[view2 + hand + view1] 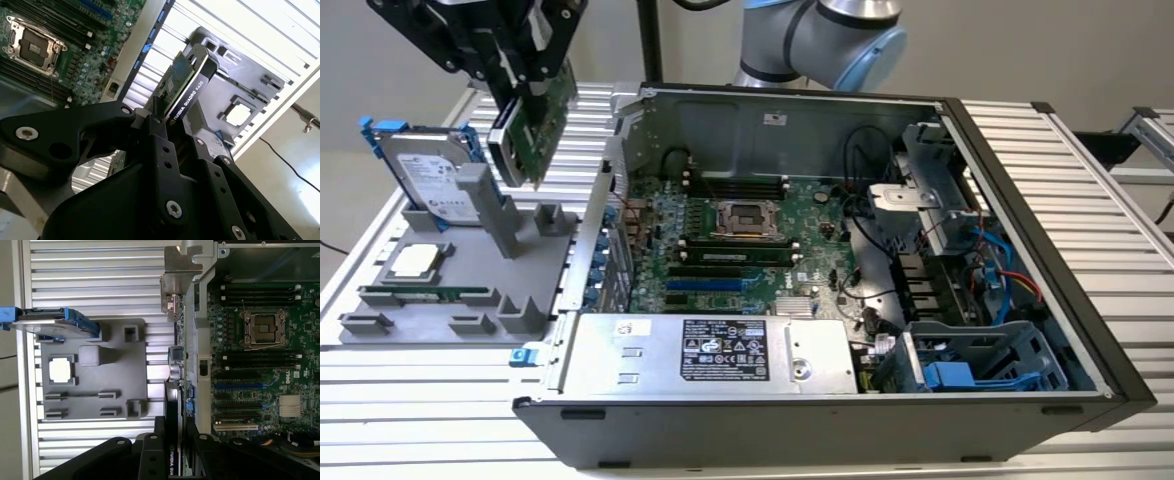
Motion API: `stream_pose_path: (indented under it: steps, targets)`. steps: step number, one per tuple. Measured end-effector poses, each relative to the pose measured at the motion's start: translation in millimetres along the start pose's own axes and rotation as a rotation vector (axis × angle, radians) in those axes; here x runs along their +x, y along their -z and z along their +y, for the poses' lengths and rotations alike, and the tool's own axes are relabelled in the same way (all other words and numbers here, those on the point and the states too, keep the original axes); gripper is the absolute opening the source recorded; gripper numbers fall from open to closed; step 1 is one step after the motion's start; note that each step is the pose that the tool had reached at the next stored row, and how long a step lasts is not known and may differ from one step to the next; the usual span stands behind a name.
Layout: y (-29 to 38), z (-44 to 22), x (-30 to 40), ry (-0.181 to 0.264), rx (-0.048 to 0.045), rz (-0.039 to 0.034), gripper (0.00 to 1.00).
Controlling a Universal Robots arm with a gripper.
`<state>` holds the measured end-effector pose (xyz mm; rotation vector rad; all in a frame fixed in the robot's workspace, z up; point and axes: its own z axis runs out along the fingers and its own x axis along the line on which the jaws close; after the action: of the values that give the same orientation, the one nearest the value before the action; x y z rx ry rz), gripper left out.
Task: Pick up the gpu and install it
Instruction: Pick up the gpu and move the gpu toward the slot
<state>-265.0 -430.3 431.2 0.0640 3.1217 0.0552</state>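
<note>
The gpu point(534, 125) is a green card with a black cooler and a silver end bracket. It hangs on edge in the air, above the grey fixture tray point(460, 258) at the exterior view's left. My gripper point(531, 82) is shut on its upper edge. In the second wrist view the black fingers point(156, 131) clamp the gpu point(184, 89) from both sides. The first wrist view has the gpu point(176, 365) edge-on, its bracket point(179, 271) at the far end, just outside the wall of the open computer case point(204, 340). The motherboard point(720, 235) lies inside the case.
On the grey tray point(85, 385) stand a silver hard drive in a blue frame point(434, 175), a processor chip point(414, 262) and a memory stick point(427, 295). A silver power supply point(707, 350) sits at the case's front. Cables and drive cages point(961, 290) crowd its right side.
</note>
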Motion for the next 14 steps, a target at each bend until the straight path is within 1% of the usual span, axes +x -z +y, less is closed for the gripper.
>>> stream_pose_path:
  steps: [14]
  targets:
    - [-0.3,1.0,-16.4,0.0,0.0018,0.0007,0.0]
